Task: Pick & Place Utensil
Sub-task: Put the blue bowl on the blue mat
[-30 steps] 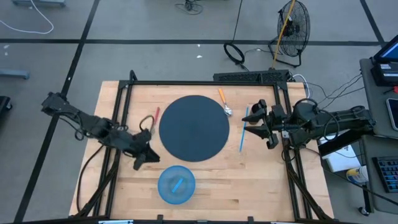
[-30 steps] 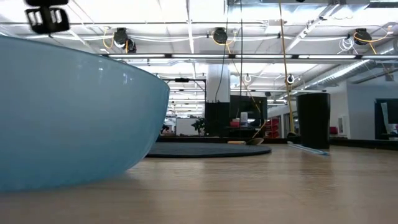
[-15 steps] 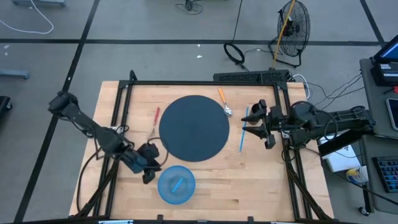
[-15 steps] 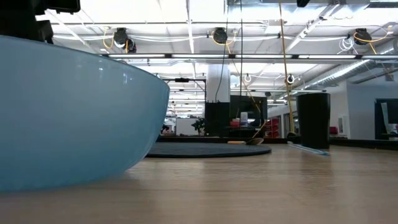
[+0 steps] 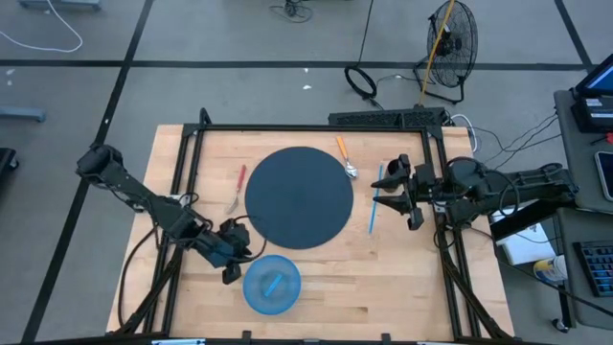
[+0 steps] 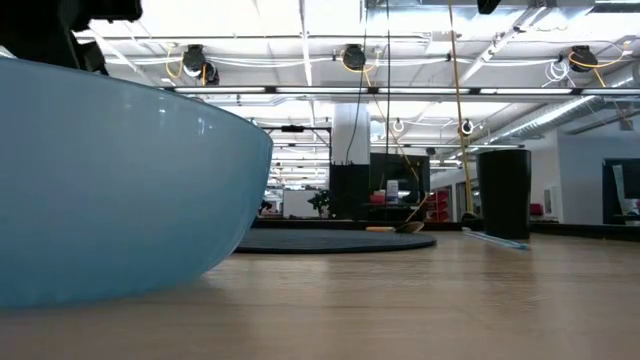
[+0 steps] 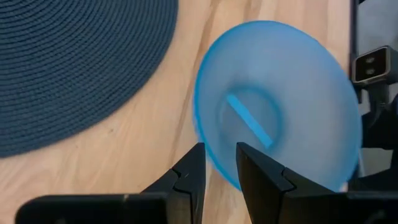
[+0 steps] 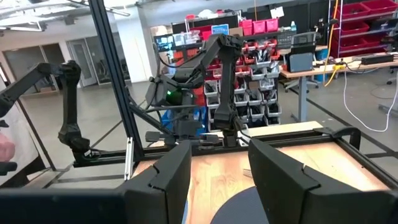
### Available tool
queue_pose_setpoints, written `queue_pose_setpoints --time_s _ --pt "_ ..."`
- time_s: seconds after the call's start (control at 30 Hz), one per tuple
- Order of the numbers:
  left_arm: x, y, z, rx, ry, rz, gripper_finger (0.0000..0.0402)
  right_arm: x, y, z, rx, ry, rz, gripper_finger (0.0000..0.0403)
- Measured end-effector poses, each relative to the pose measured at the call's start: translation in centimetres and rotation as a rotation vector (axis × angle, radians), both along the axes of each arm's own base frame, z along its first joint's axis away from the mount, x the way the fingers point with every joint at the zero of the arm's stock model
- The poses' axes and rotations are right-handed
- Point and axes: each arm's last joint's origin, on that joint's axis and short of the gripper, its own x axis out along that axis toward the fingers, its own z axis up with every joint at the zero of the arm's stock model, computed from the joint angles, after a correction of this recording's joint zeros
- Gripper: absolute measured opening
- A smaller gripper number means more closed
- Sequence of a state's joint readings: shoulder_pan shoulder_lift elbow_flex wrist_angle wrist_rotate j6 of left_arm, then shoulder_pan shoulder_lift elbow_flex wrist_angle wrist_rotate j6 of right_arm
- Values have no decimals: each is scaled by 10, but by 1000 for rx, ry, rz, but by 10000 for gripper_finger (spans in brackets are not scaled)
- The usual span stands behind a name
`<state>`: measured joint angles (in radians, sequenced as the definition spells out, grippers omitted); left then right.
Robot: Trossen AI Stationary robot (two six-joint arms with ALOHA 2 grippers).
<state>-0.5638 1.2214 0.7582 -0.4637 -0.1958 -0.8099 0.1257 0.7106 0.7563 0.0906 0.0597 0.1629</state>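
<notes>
Both grippers are empty: left gripper (image 5: 228,264), fingers slightly parted, sits beside bowl (image 5: 272,285), likely eyeing its utensil (image 7: 249,120); right gripper (image 5: 397,188), parted, waits.

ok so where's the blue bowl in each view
High view: blue bowl near the table's front edge, beside the left hand.
Low view: fills the left.
Left wrist view: centre-right.
Right wrist view: just a sliver at the bottom, left of the mat.
Shared landmark: the dark round mat.
</notes>
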Motion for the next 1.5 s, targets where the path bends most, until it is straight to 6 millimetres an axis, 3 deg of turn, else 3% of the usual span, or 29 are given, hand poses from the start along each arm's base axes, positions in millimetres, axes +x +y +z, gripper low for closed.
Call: queue_pose_setpoints --time_s 0.4,0.73,0.87,1.2,1.5 --pt "33 16 -26 -63 91 -51 96 1 0 0 6 4 3 155" --pt "36 22 -27 -65 98 -35 197 1 0 0 7 4 4 155" --pt "37 20 -30 -90 120 -66 212 1 0 0 4 3 4 155" --pt "42 12 -47 -115 191 -112 163 1 0 -1 2 11 4 155" --pt "41 13 -48 -109 201 -114 70 1 0 -1 -1 11 3 155"
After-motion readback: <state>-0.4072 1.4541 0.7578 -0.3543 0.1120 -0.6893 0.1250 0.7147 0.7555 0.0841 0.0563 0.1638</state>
